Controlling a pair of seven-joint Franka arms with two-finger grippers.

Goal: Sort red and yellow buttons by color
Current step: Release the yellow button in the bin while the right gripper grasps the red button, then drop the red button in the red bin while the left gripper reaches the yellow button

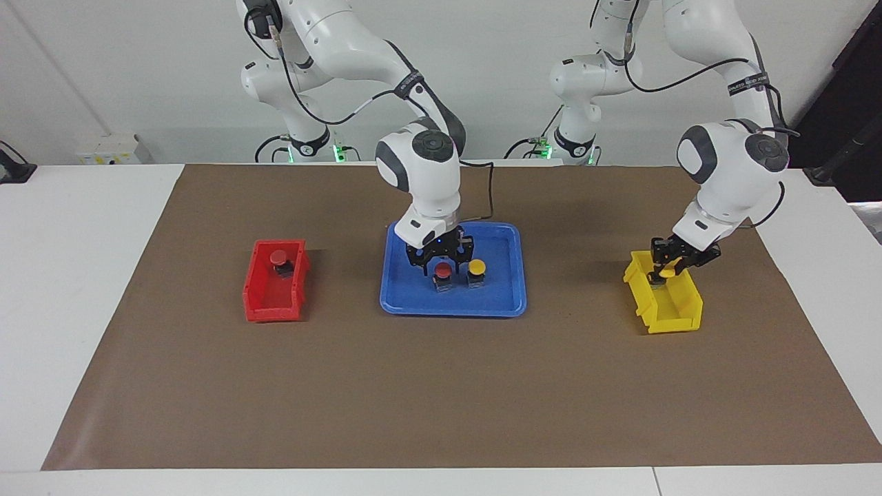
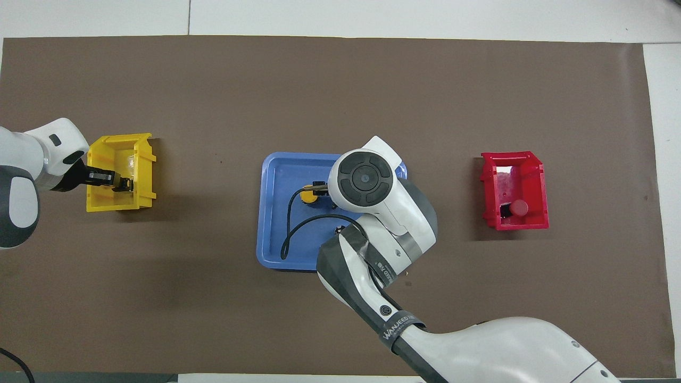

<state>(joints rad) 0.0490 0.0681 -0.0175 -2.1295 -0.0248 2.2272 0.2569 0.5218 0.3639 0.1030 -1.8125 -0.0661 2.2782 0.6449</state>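
A red button (image 1: 442,272) and a yellow button (image 1: 476,266) stand side by side on the blue tray (image 1: 451,308). My right gripper (image 1: 441,266) is down over the red button, open, with a finger on either side of its cap. In the overhead view the right wrist hides that button, and the yellow button (image 2: 307,194) shows only in part. A second red button (image 1: 278,257) lies in the red bin (image 1: 272,303). My left gripper (image 1: 667,269) is shut on another yellow button (image 1: 667,274), low inside the yellow bin (image 1: 672,310) at its end nearer the robots.
One small dark cylinder (image 2: 337,230) stands on the blue tray (image 2: 274,213) beside the right arm. The red bin (image 2: 513,221) is toward the right arm's end of the brown mat, the yellow bin (image 2: 121,205) toward the left arm's end.
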